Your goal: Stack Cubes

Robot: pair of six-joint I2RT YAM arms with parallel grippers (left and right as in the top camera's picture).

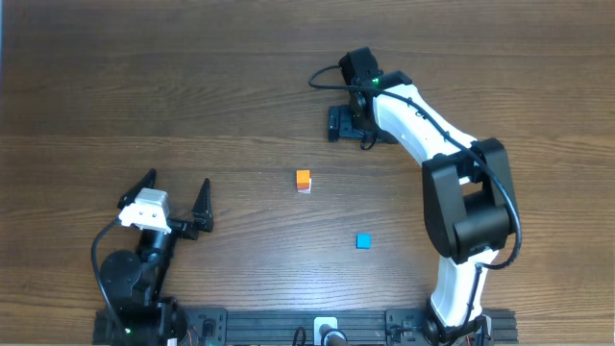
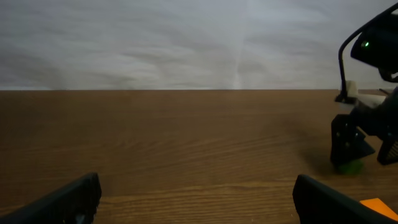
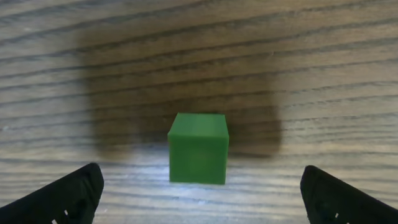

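Alignment matters most for me right now. My right claw point(image 3: 200, 200) hangs over the green cube point(image 3: 198, 148) with its fingers point(image 3: 62, 196) spread wide, one to each side and neither touching. The cube sits flat on the bench point(image 3: 323, 74) at the far side of the workspace. It is well apart from the orange cube point(image 1: 304, 177) near the middle and the blue cube point(image 1: 363, 241) nearer the arm bases.

In the wrist view the cube looks centred between the fingers, its faces roughly square to them, so I judge the step in hand to be the grasp. To do it well I would lower straight down until the fingers bracket the cube at mid-height. Then I would close slowly on two flat opposite faces rather than on corners, and lift vertically so it does not twist. A skewed pinch would likely make it land crooked on the stack.

Under the orange cube there is a pale sliver; I cannot tell whether it is another cube. My left claw point(image 1: 178, 183) rests spread and empty near its base, away from everything.

No brand, label or writing is readable on any cube or on the bench.
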